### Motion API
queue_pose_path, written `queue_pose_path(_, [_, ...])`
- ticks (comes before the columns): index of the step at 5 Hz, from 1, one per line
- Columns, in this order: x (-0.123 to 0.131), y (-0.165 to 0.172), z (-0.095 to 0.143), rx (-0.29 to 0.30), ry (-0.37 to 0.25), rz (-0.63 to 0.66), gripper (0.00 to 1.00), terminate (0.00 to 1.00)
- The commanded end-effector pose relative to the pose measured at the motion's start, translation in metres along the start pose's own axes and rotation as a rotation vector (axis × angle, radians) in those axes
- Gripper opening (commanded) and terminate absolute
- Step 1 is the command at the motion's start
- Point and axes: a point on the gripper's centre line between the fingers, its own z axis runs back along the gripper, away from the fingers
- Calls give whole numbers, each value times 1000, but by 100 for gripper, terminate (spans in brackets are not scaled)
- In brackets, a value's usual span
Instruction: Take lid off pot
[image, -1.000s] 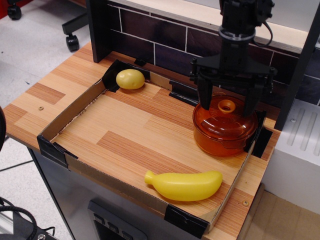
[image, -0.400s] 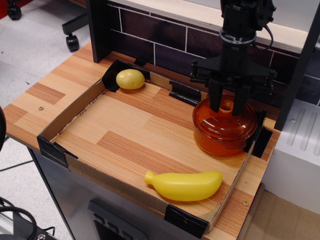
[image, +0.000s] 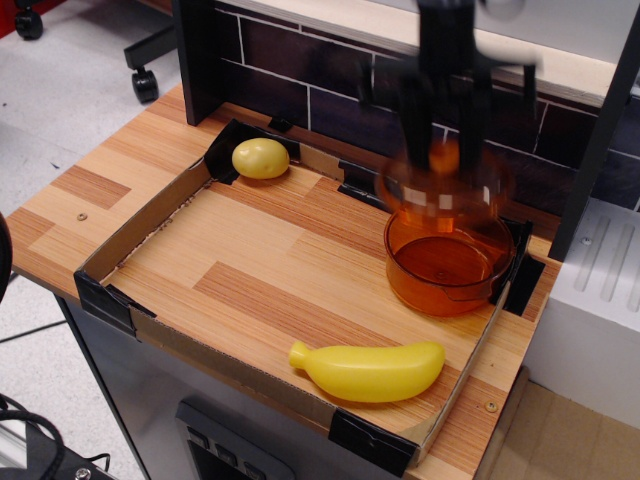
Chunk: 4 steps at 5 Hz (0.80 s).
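Since 0.4 s ago the gripper (image: 444, 150), then closing around the ring knob with the lid (image: 445, 188) seated, has risen with its fingers clamped on that knob, so the motion-blurred lid now hangs clear above the pot (image: 448, 262). The pot stands open and upright at the tray's far right corner, so the removal looks essentially achieved. Being round, the lid has no long axis; it hangs roughly level, knob up.

Gripper (image: 444, 140) at upper right of frame: motion-blurred, its top cut off by the upper edge; finger positions cannot be resolved. Lid (image: 444, 188) below it smeared by blur, outline indistinct, covering the far rim of the pot (image: 446, 264). Surface (image: 90, 190) cut off at the frame's bottom.
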Motion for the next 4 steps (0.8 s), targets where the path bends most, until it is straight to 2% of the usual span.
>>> queue_pose_path(1, [-2, 39, 61, -46, -63, -24, 0, 0])
queue_pose_path(2, [-8, 70, 53, -35, 34, -43, 0, 0])
queue_pose_path(3, [-11, 92, 41, 4, 33, -52, 0, 0])
queue_pose_path(4, [-13, 115, 15, 82, 11, -81, 0, 0])
